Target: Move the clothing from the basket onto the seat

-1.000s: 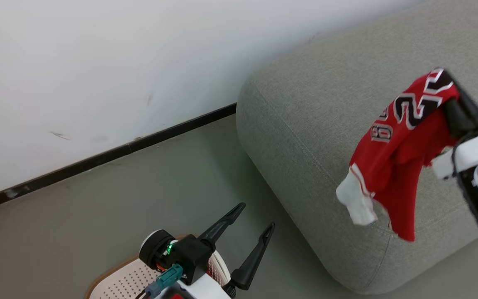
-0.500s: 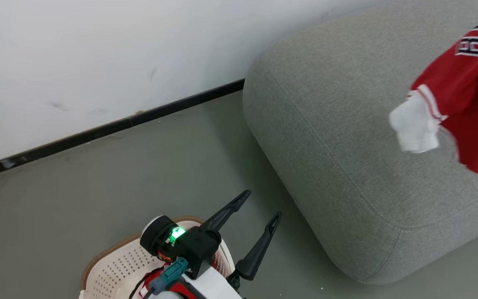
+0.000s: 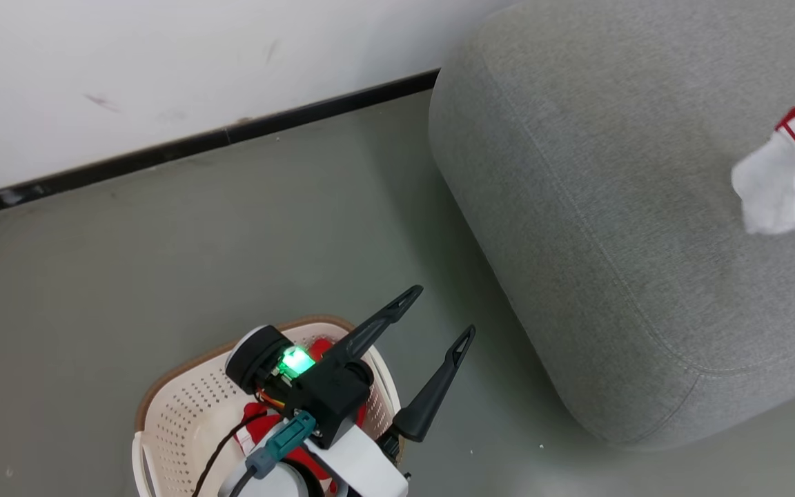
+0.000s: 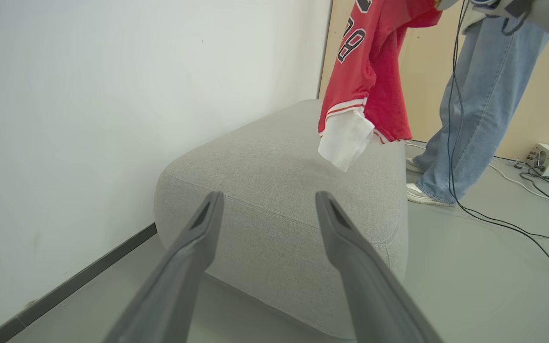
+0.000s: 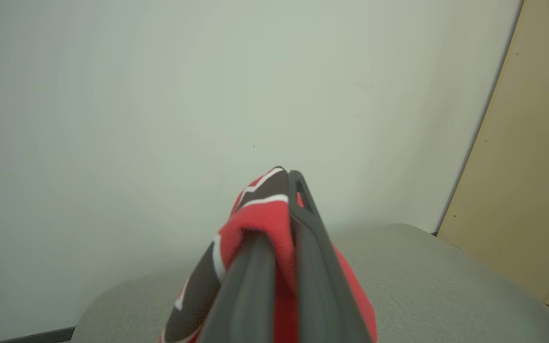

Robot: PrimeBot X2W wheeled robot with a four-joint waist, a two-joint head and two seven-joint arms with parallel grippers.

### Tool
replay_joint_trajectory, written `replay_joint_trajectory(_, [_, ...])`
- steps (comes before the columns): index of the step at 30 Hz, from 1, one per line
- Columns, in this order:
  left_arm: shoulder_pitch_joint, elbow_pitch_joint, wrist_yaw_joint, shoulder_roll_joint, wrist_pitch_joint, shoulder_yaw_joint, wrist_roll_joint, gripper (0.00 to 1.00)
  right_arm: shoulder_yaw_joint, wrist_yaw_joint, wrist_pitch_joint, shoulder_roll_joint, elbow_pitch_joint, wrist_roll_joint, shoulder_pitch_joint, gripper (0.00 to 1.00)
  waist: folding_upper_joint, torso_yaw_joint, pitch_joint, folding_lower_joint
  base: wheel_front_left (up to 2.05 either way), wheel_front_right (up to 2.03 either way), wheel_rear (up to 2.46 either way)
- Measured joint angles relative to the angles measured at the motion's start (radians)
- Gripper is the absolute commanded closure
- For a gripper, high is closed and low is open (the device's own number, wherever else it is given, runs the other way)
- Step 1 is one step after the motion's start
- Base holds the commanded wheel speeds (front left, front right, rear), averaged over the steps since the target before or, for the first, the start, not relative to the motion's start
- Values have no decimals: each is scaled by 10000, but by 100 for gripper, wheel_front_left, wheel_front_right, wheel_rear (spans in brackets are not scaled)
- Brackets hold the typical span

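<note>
Right wrist view gives you the right claw [image 5: 288,177] pinched shut on the clothing [image 5: 255,221], which hangs straight down from it, long axis vertical. Its white hem sits above the seat [image 4: 255,157] and looks clear of it. Your drop lies directly below. Your left claw [image 3: 441,314] gapes wide and empty past the rim of the basket [image 3: 170,414], where more of the clothing lies.

Most of the clothing [image 3: 794,162] beyond the head view's right edge, basket [image 3: 183,421] partly behind the left arm [image 3: 356,462].
</note>
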Motion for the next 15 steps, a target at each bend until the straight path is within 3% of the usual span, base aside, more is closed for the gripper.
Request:
replay_joint_trajectory(9, [-570, -514, -2, 159, 320, -69, 184, 0, -713, 0, -723, -477, 568, -888, -941, 100, 0, 304, 876, 0, 0, 0, 0])
replay_joint_trajectory(15, [-748, -727, -13, 245, 500, -128, 257, 0, -1072, 2, -984, 163, 1068, -1204, -685, 100, 0, 426, 1357, 0, 0, 0, 0])
